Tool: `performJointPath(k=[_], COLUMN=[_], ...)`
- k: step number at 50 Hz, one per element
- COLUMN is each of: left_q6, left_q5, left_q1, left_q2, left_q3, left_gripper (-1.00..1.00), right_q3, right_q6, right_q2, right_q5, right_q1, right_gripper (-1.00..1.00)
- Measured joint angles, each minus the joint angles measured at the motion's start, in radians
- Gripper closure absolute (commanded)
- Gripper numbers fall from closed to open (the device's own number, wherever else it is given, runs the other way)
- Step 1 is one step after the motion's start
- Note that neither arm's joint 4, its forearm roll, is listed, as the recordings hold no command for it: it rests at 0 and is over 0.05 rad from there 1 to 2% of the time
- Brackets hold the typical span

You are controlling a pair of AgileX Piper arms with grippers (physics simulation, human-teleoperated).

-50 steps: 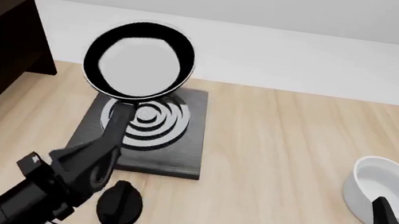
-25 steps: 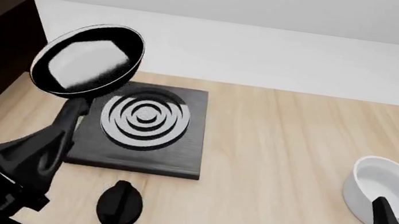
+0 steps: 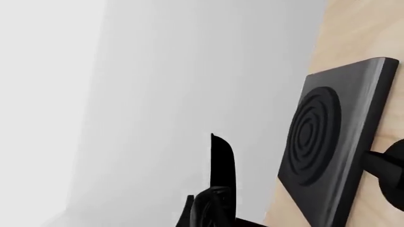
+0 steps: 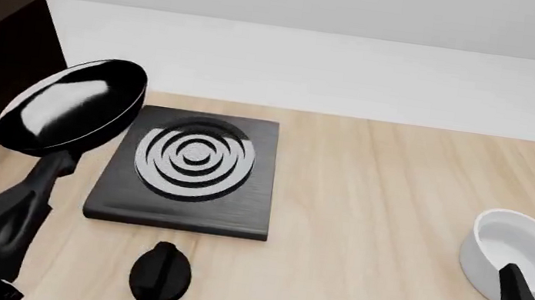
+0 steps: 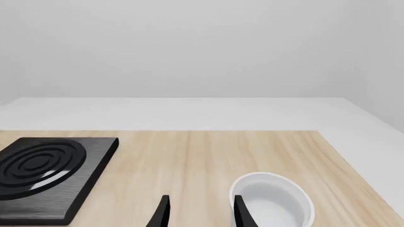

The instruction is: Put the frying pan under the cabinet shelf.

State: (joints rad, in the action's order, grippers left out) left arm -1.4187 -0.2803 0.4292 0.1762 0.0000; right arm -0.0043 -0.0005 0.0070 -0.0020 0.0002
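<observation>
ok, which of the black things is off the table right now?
The frying pan, held up by its handle in the left gripper. The stove plate and the small knob both lie on the table.

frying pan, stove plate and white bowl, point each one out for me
frying pan (image 4: 71, 107), front view, glossy inside of the pan
stove plate (image 4: 192, 158), front view, grey rings
white bowl (image 4: 518, 249), front view, inside the bowl

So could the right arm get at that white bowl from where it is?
Probably yes. The right fingers sit just beside the bowl, hold nothing, and nothing lies between them.
</observation>
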Motion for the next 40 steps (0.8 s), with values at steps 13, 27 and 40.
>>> performJointPath(k=[13, 27, 40], left_q6=[0.058, 0.100, 0.143], left_q5=[0.118, 0.168, 0.196], left_q1=[-0.023, -0.055, -0.090], left_q2=[-0.084, -0.109, -0.111], left_q3=[0.000, 0.000, 0.000], left_gripper=[1.00, 1.00, 1.00], right_q3=[0.000, 0.000, 0.000], right_q6=[0.000, 0.000, 0.000], right_q2=[0.000, 0.000, 0.000], right_q5=[0.000, 0.000, 0.000], right_q1=[0.000, 0.000, 0.000], right_gripper=[-1.00, -1.00, -1.00])
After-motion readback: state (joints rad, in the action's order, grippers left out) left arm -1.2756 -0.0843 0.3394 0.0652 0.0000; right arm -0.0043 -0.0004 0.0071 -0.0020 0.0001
